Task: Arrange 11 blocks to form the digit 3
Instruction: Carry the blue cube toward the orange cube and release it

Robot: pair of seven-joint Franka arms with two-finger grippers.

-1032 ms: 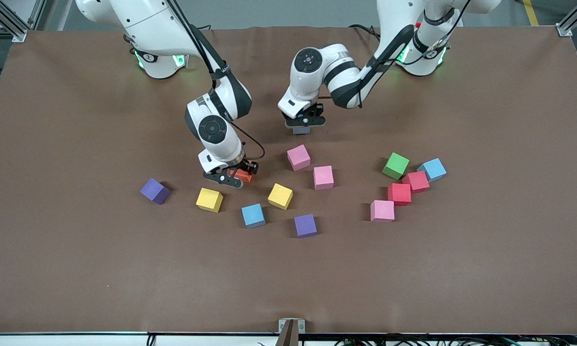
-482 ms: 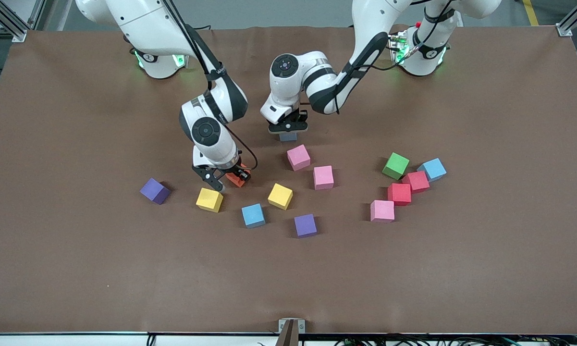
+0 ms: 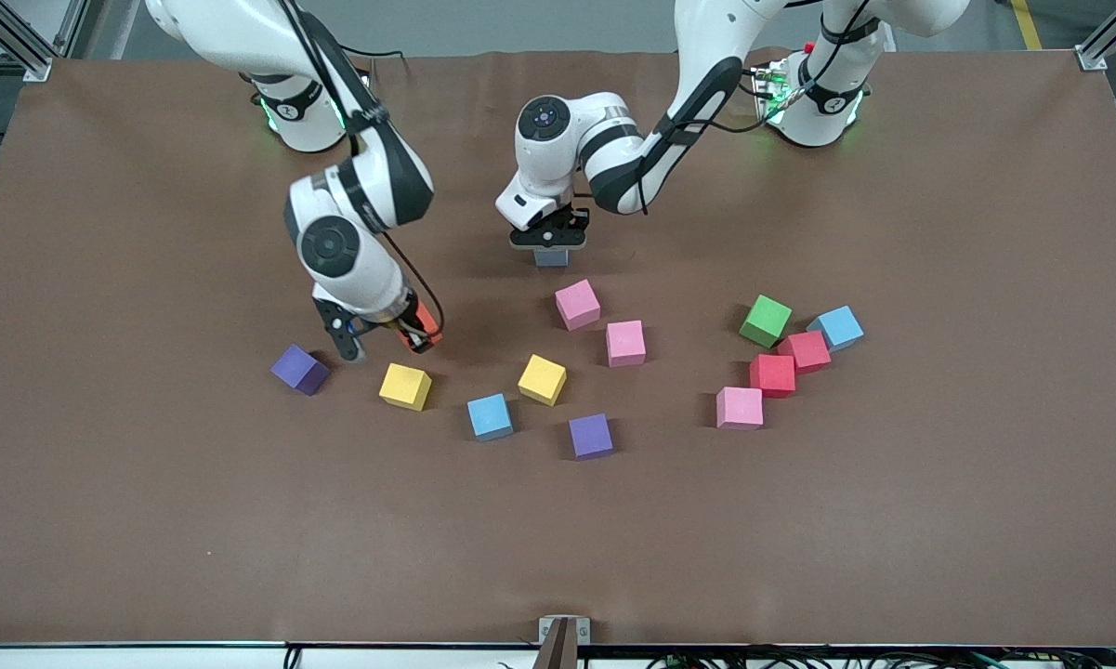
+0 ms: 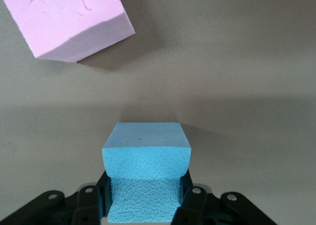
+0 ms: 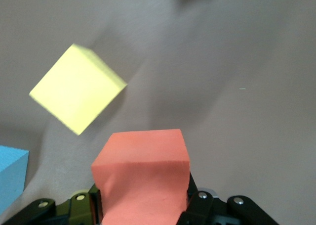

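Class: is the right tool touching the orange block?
Touching. The right wrist view shows the right tool with its fingers pressed against both sides of the orange block, which it carries over the table.

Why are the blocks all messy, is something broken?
Nothing looks broken. The loose blocks just lie scattered and turned at different angles, with no digit 3 started. The left claw holds a blue block and the right claw an orange block.
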